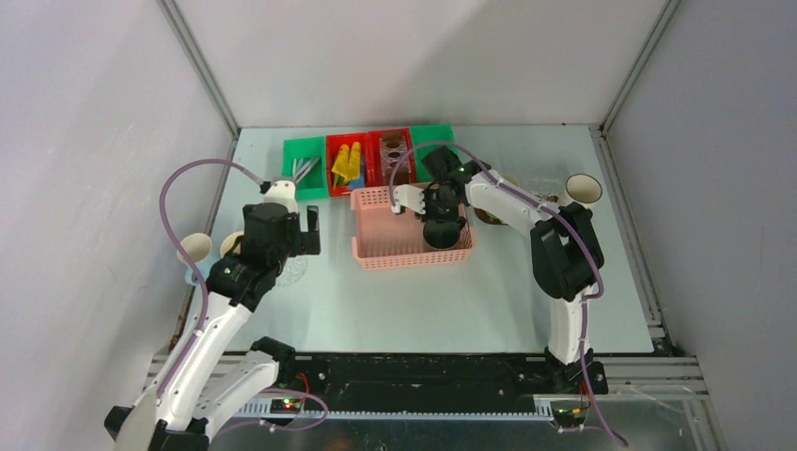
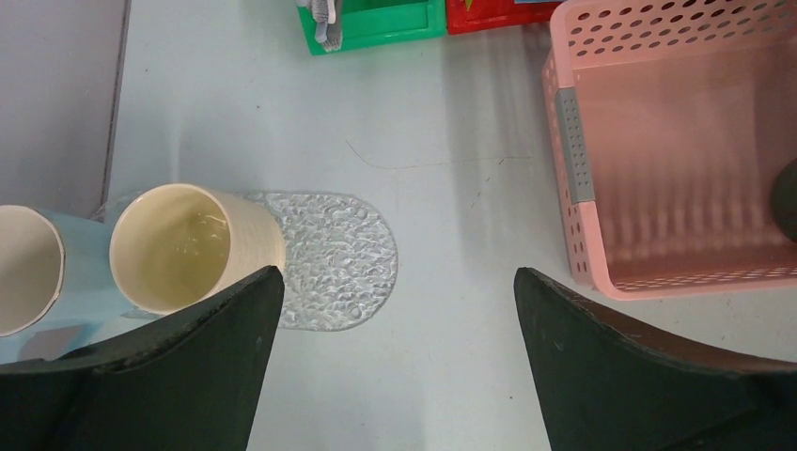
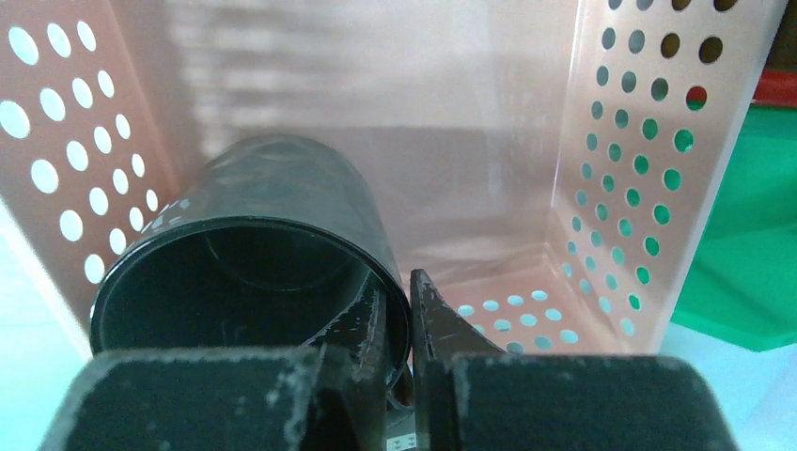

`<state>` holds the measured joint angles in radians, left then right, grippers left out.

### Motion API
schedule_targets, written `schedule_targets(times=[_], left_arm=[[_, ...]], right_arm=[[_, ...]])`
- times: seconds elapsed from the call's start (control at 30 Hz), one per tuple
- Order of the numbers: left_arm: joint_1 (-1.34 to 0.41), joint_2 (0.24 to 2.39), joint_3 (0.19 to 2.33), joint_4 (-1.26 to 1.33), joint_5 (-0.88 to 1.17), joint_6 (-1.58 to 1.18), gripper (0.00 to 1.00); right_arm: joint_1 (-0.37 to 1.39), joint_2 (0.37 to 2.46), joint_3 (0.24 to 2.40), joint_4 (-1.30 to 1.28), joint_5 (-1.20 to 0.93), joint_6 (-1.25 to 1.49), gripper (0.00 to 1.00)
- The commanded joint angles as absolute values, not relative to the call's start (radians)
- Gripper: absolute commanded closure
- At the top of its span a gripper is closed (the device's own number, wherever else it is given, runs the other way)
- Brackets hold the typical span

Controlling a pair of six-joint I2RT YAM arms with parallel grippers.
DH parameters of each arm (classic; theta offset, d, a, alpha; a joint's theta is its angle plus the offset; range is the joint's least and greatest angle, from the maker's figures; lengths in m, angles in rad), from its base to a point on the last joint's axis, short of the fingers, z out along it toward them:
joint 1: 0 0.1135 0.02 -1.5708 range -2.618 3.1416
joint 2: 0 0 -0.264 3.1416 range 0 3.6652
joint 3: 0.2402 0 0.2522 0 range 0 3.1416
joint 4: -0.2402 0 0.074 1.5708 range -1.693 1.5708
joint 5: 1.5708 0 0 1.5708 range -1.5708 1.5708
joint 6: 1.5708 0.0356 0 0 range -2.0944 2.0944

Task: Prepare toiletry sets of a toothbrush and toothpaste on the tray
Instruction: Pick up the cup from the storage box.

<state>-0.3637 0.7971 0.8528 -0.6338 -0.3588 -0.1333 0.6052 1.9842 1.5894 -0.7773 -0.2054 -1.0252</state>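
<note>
- Table [image 1: 376, 310]: pale blue-green surface; both arms bolted at its near edge
- Pink basket [image 1: 395, 252]: perforated plastic; stands toward the far edge, about midway between the left and right edges
- Dark mug [image 3: 273, 207]: glossy black; inside the pink basket, at its right end; mouth turned toward the right wrist camera
- Right claw [image 3: 397, 301]: narrow; pinched on the dark mug's rim, one finger inside the mouth, the other outside the wall
- Left claw [image 2: 397, 277]: spread wide, holding nothing; hangs over the table near the left edge, beside the clear disc
- Clear disc [image 2: 338, 263]: round, pebbled pattern; flat on the table, left of the pink basket
- Cream mug [image 2: 179, 246]: mouth open to the camera, inside empty; touching the left side of the clear disc
- Second cream mug [image 2: 23, 268]: just left of the first, at the table's left edge; only partly in view
- Third cream mug [image 1: 585, 188]: near the far right corner; upright or tilted, cannot tell
- Green bin [image 1: 293, 150]: far edge, left of the row; holds the silvery brushes [image 1: 305, 169]
- Red bin [image 1: 331, 188]: just right of the green bin; holds the yellow and blue tubes [image 1: 346, 164]
- Tray [image 1: 489, 216]: only a dark brown sliver shows, just right of the pink basket; the rest is hidden by the right arm
</note>
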Motion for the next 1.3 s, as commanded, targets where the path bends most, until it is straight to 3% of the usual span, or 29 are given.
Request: schedule_targets(times=[0.0,0.1,0.73,1.27], left_arm=[[-0.371,0.782,0.882,-0.636,-0.360,-0.160,0.00],[-0.371,0.791,0.892,-0.646,-0.378,-0.196,0.00],[-0.374,0.865,0.959,-0.647,-0.274,-0.502,0.00],[-0.509,0.968,1.058,-0.545,-0.281,-0.612,0.02]], right_arm=[[0.611,1.974,1.649,-0.754,-0.205,-0.898,0.95],[0.602,1.967,1.676,-0.744,-0.200,-0.759,1.00],[0.555,1.823,1.641,-0.620,0.079,0.162,1.00],[0.684,1.696,1.667,-0.797,0.413,0.723,1.00]])
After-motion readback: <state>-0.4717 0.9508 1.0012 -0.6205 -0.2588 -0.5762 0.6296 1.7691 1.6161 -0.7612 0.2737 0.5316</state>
